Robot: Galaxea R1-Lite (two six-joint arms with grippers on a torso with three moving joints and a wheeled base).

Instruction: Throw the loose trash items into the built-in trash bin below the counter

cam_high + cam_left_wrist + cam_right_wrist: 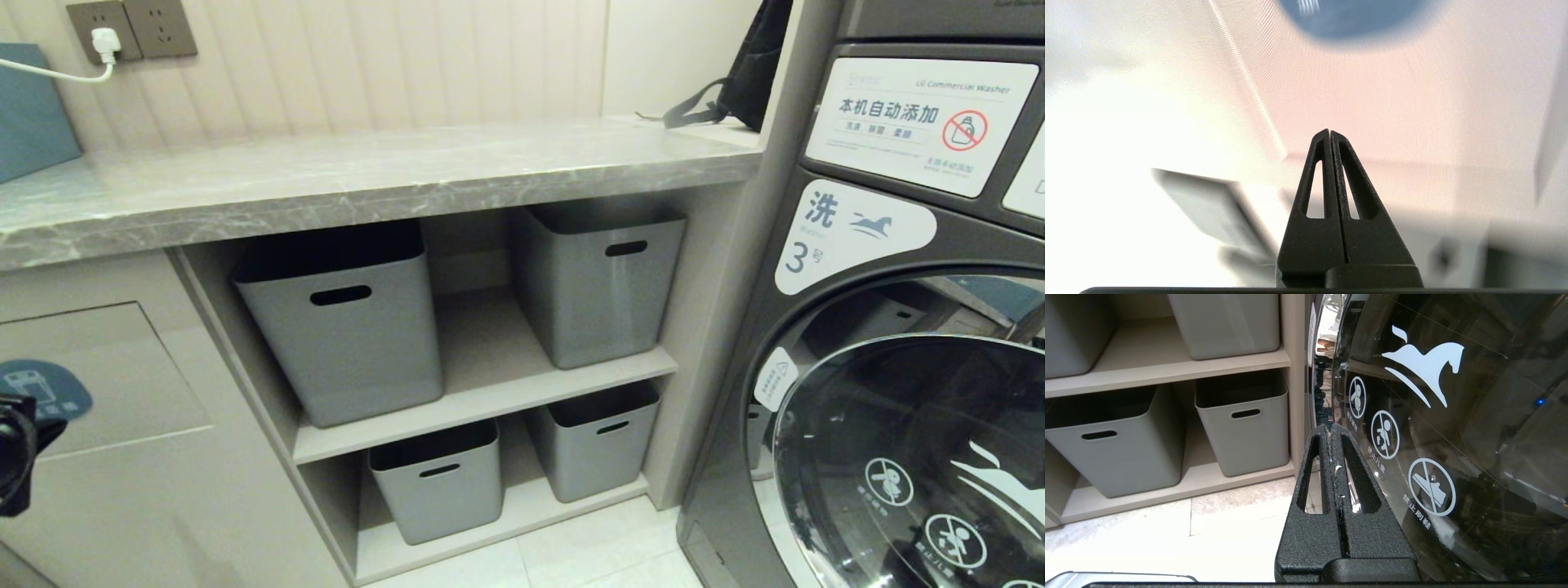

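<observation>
The built-in trash bin is a beige flap panel [106,376] with a blue oval sticker [45,388], set in the cabinet under the grey marble counter [367,175]. A black part of my left arm [15,457] shows at the head view's left edge, in front of the flap. In the left wrist view my left gripper [1329,131] is shut with nothing in it, its tips close to the beige panel [1404,102] below the blue sticker [1351,16]. My right gripper [1333,426] is shut and empty, low beside the washer door. The loose trash items are out of view.
Several grey storage boxes [343,327] with slot handles stand on open shelves to the right of the flap. A washing machine [898,367] with a dark glass door [1453,437] fills the right side. A blue-grey box [33,106] and a black bag [759,65] sit at the counter's two ends.
</observation>
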